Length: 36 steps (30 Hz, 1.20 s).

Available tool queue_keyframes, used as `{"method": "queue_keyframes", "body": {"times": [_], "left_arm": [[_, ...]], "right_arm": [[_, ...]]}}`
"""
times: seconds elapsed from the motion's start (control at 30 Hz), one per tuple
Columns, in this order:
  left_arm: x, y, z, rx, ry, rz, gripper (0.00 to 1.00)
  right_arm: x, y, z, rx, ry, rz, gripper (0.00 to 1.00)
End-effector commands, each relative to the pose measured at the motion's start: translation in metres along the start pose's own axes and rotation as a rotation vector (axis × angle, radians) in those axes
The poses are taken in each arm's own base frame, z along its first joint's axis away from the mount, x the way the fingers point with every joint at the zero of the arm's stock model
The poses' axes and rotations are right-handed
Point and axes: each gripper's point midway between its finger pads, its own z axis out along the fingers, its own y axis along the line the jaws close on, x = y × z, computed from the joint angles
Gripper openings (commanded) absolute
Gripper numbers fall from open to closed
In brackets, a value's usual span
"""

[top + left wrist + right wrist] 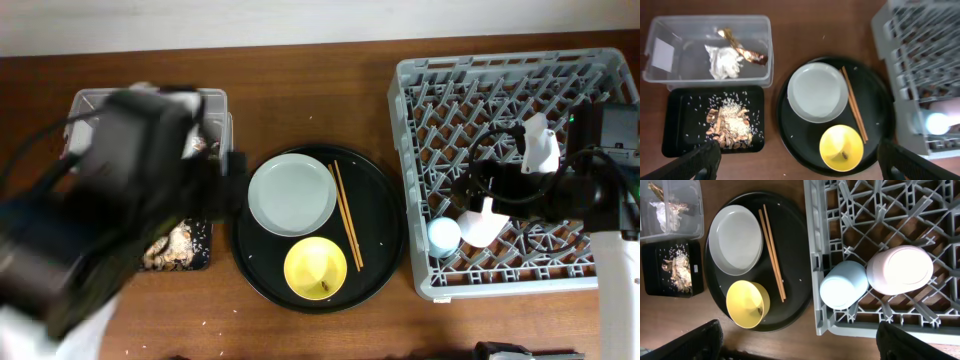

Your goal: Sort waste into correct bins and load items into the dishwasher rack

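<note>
Two cups, blue cup (843, 284) and pink cup (900, 270), are sitting mouth-down in the rack (875, 210) right of the round black tray (800, 255), likely to drain; on it one plate (736, 239), one yellow bowl (747, 304) and two chopsticks (772, 252) are waiting. Left of it, one napkin (725, 62) and one wrapper (742, 47) are lying in the clear tub (670, 75), scraps (730, 127) on the flat tray (680, 125). I am holding left gripper (805, 165) and right gripper (802, 347) spread, empty

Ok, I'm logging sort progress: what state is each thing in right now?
blue cup, inverted in dishwasher rack
pink cup, inverted in rack
yellow bowl, upright on round tray
plate, upright, empty, same tray
chopsticks, flat on that tray
napkin, crumpled in clear tub
wrapper, in clear tub
food scraps, on flat black tray
left end effector, open
right end effector, open
</note>
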Motion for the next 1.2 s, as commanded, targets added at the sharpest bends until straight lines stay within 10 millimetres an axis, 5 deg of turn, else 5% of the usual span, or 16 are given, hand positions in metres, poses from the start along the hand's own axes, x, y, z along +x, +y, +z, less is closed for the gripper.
{"method": "queue_keyframes", "body": {"times": [0.0,0.17,0.27,0.37,0.5,0.63,0.83,1.0,1.17], "left_arm": [[0.012,0.012,-0.049,0.054,-0.123,-0.031,0.99],[0.037,0.048,-0.12,0.053,-0.343,-0.075,0.99],[0.047,0.076,-0.123,-0.067,-0.411,-0.149,0.99],[0.053,0.098,-0.081,-0.181,-0.461,-0.252,0.99],[0.054,0.099,-0.001,-0.127,-0.597,-0.198,0.99],[0.097,0.103,0.075,-0.056,-0.773,-0.187,0.99],[0.136,0.109,0.114,-0.054,-0.846,-0.181,0.99],[0.162,0.106,0.174,-0.021,-0.781,-0.171,0.99],[0.158,0.109,0.174,-0.029,-0.82,-0.17,0.99]], "right_arm": [[0.0,0.002,-0.001,-0.004,-0.003,-0.018,0.99],[0.0,0.002,-0.001,-0.004,-0.003,-0.018,0.98],[0.0,0.002,-0.001,-0.004,-0.003,-0.018,0.99],[0.0,0.002,-0.001,-0.004,-0.003,-0.018,0.99],[0.0,0.002,-0.001,-0.004,-0.004,-0.019,0.99],[0.0,0.002,-0.001,-0.004,-0.003,-0.018,0.99],[0.0,0.002,-0.001,-0.004,-0.003,-0.018,0.99],[0.0,0.002,-0.001,-0.004,-0.003,-0.018,0.99],[0.0,0.002,-0.001,-0.004,-0.003,-0.018,0.99]]}}
